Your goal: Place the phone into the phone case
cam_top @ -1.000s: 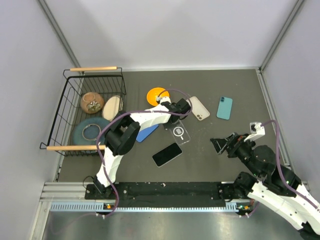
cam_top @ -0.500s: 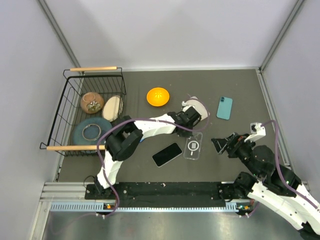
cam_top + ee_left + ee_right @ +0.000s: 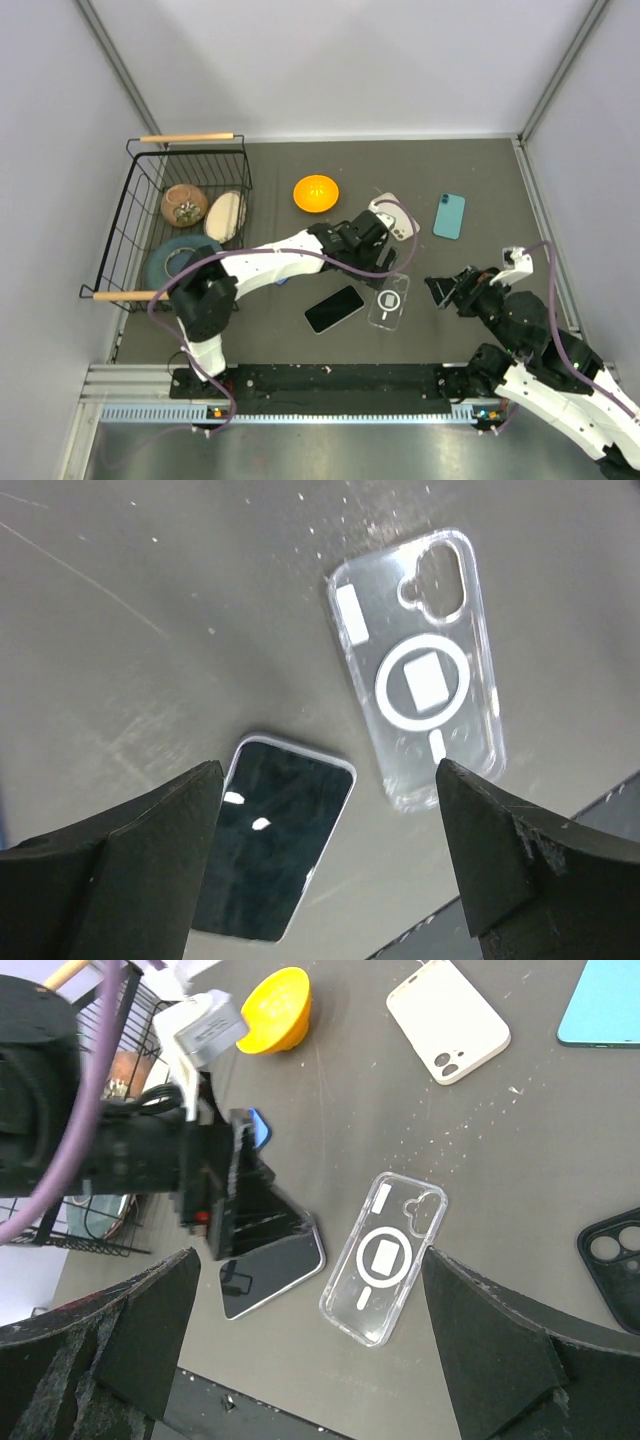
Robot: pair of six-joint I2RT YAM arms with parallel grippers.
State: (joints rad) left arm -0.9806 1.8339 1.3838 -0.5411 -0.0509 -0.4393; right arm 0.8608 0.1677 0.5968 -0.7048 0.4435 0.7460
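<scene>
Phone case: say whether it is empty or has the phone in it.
Empty. The clear case lies flat with nothing in it; the phone lies beside it, screen up, not touching it.

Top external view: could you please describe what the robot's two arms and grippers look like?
The left arm and the right arm have white shells, black joints and looping purple cables. The left gripper and right gripper have black wedge-shaped fingers.

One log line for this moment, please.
left fingers open, empty | right fingers open, empty | phone on table, screen up | phone case beside it, apart, empty
</scene>
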